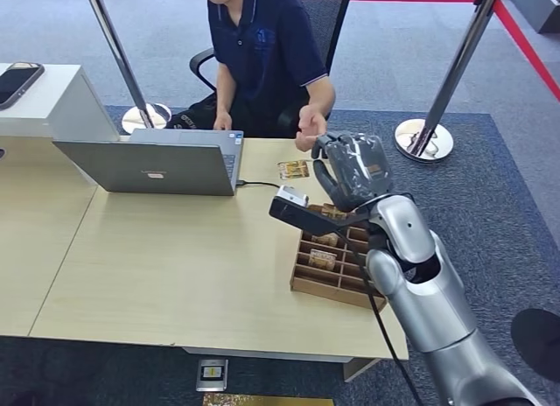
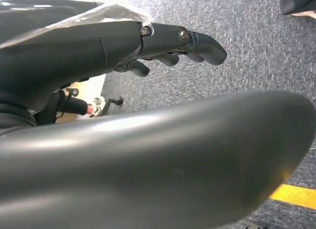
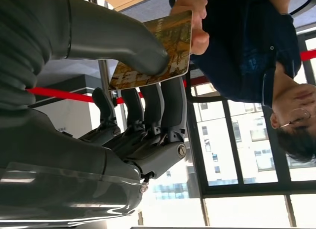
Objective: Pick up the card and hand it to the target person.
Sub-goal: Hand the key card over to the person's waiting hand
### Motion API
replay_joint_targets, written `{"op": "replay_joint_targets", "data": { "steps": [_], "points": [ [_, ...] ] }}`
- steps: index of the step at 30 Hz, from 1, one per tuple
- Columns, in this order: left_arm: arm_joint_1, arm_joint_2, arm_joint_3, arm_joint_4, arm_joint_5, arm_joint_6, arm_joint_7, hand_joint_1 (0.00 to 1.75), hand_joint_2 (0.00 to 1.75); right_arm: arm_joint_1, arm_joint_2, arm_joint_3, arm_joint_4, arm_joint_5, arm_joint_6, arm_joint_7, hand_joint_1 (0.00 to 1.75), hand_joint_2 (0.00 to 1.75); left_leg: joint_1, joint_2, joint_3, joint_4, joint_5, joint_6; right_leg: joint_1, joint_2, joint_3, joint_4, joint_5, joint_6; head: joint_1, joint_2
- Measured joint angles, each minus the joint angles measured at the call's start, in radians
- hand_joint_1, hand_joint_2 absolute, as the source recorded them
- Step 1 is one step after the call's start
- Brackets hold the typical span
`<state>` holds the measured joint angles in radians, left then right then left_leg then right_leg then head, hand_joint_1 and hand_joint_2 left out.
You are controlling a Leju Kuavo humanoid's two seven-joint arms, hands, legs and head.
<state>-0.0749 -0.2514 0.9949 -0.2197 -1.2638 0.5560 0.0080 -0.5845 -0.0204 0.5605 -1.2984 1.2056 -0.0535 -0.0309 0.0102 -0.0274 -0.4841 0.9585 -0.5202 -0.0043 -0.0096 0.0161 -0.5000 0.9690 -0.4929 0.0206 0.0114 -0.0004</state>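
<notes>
The robot's silver right hand [image 1: 353,168] is raised above the far right end of the pale wooden table [image 1: 165,266], its thick grey thumb [image 3: 123,39] and dark fingers [image 3: 173,103] pinching a thin printed card in brown and gold tones [image 3: 164,51], while the hand of the seated person in a dark blue polo shirt [image 3: 193,19] grips the card's far edge. Beneath the arm sits a compartmented brown wooden tray [image 1: 330,270], with a second patterned card [image 1: 293,170] flat on the table beside an open grey laptop [image 1: 158,161]. The left hand [image 2: 178,44] hangs over grey carpet, fingers curled with nothing in them.
</notes>
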Motion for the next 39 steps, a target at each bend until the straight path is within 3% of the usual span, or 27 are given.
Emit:
{"op": "replay_joint_targets", "data": {
  "steps": [6,16,19,23,25,29,39],
  "points": [
    [0.000,0.000,-0.008,0.000,-0.031,-0.018,-0.007,0.00,0.00,-0.044,0.045,0.012,0.111,0.050,-0.050,0.063,1.32,1.75,0.000,0.000,0.000,0.000,0.000,0.000,0.000,0.000,0.000,0.000,0.000,0.000,0.000,0.000],
    [-0.001,0.002,-0.012,0.000,-0.030,-0.019,0.006,0.00,0.00,-0.113,0.128,0.022,0.394,0.108,-0.111,0.092,1.34,1.75,0.000,0.000,0.000,0.000,0.000,0.000,0.000,0.000,0.000,0.000,0.000,0.000,0.000,0.000],
    [-0.001,0.002,-0.012,0.000,-0.027,-0.018,0.007,0.00,0.00,-0.126,0.141,0.022,0.452,0.118,-0.121,0.101,1.25,1.75,0.000,0.000,-0.001,0.000,0.000,0.000,0.000,0.000,-0.001,0.000,0.000,0.000,0.000,0.000],
    [-0.001,0.002,-0.012,0.000,-0.026,-0.018,0.007,0.00,0.00,-0.140,0.156,0.022,0.508,0.124,-0.125,0.103,0.05,1.75,0.000,0.000,-0.001,0.000,0.000,0.000,0.000,0.000,-0.001,0.000,0.000,0.000,0.000,0.000],
    [-0.001,0.003,-0.012,0.000,-0.025,-0.018,0.007,0.00,0.00,-0.145,0.163,0.023,0.527,0.128,-0.129,0.103,0.00,1.75,0.000,0.000,-0.001,0.000,0.000,0.000,0.000,0.000,-0.001,0.000,0.000,0.000,0.000,0.000],
    [-0.001,0.003,-0.012,0.000,-0.023,-0.018,0.004,0.00,0.00,-0.152,0.176,0.023,0.556,0.140,-0.147,0.104,0.00,0.00,0.000,0.000,-0.001,0.000,0.000,0.000,0.000,0.000,-0.002,0.000,0.000,0.000,0.000,0.000],
    [-0.001,0.004,-0.011,0.000,-0.019,-0.018,0.011,0.00,0.00,-0.153,0.179,0.022,0.555,0.181,-0.207,0.117,0.00,0.00,0.000,0.000,-0.001,0.000,0.000,0.000,0.000,0.000,-0.002,0.000,0.000,0.000,0.000,0.000]
  ]
}}
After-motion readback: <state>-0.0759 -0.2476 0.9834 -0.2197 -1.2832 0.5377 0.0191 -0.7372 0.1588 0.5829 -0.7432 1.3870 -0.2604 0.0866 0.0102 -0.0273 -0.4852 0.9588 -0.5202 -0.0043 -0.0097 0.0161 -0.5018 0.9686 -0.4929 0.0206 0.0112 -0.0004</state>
